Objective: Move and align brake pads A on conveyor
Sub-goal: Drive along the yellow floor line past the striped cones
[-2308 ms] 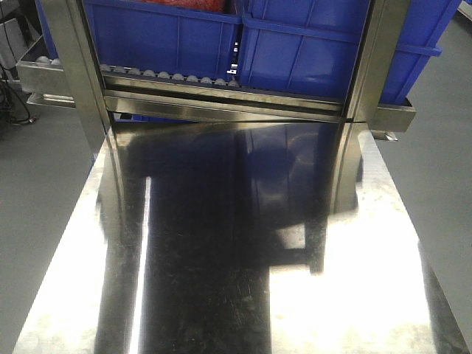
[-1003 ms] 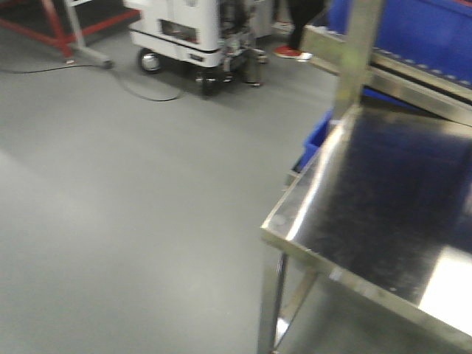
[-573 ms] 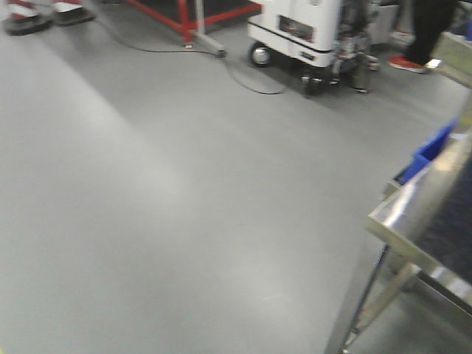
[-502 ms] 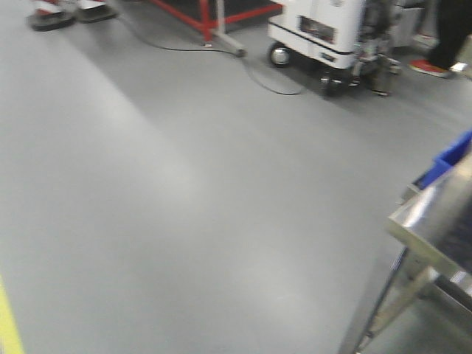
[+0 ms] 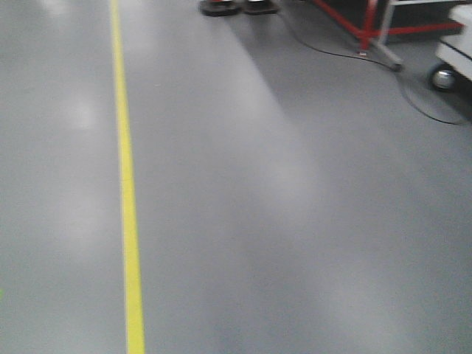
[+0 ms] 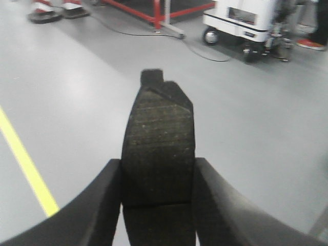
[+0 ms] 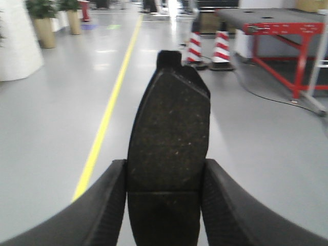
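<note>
Between the black fingers (image 6: pixel 102 200) of my left pincer (image 6: pixel 158 165) a dark grey curved brake pad (image 6: pixel 158 123) is clamped, face up, end tab pointing away from the wrist, its thin cross groove lying between the fingers. My right pincer (image 7: pixel 165 166) is closed in the same way on a second dark grey brake pad (image 7: pixel 171 123), groove also between the fingers, tab outward. Both pads hang over smooth grey floor (image 5: pixel 295 206), touching nothing but the fingers. Containers noted: two tan plant pots (image 7: pixel 45 32) far left in the right wrist view, each holding a green plant (image 7: pixel 37 7); the pots stand well apart from either pad. Edges: a yellow floor line (image 5: pixel 129 206) runs lengthwise left of centre. On the far right stand a red steel frame (image 5: pixel 369 29), a black cable (image 5: pixel 413 96) curling across the floor, and the wheel of a white cart (image 5: pixel 442 77). Two red-and-white striped cones (image 7: pixel 195 48) stand just beside the red frame. Open floor lies on both sides of the yellow line and across the whole near ground. The front view is blurred, so fine detail there cannot be told.
</note>
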Tool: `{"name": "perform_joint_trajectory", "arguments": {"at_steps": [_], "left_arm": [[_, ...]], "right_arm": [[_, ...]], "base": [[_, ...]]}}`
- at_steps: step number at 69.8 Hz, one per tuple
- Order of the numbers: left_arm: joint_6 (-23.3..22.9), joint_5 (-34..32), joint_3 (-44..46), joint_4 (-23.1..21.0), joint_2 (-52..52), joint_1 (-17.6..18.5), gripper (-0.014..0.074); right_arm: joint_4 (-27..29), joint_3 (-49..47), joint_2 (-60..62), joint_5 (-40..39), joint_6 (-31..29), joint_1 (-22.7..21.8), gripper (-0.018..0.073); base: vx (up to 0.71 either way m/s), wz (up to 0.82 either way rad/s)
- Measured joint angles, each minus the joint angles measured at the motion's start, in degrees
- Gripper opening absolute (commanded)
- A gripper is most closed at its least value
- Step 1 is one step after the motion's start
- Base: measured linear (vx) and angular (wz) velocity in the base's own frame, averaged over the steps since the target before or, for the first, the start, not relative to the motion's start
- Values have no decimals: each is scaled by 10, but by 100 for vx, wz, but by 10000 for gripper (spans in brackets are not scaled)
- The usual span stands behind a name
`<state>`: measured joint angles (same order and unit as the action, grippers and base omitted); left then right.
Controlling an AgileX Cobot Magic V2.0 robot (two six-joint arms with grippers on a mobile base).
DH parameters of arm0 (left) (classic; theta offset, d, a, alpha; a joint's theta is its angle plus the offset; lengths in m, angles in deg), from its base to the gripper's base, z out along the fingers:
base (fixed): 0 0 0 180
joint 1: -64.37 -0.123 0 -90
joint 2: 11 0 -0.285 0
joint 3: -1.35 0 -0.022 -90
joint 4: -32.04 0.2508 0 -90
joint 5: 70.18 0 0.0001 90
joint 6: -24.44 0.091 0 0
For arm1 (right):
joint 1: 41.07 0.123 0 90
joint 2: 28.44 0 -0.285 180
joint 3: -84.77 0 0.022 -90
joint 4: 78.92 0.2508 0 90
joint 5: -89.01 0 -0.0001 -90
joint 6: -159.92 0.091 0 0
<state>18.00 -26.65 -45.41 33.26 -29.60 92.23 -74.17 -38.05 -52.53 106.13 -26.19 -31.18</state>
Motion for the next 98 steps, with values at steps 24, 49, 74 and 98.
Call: {"name": "perform_joint_trajectory", "arguments": {"at_steps": [24, 49, 74, 98], "left_arm": [[0, 0, 0, 0, 0, 0, -6], [0, 1, 0, -1, 0, 0, -6], [0, 1, 0, -2, 0, 0, -6], [0, 3, 0, -2, 0, 0, -6]], "right_arm": [[0, 0, 0, 0, 0, 0, -2], [0, 0, 0, 0, 0, 0, -2], [0, 0, 1, 0, 0, 0, -2], [0, 0, 1, -2, 0, 0, -2]], "base": [[15, 54], [34, 13], [55, -1], [64, 7]]}}
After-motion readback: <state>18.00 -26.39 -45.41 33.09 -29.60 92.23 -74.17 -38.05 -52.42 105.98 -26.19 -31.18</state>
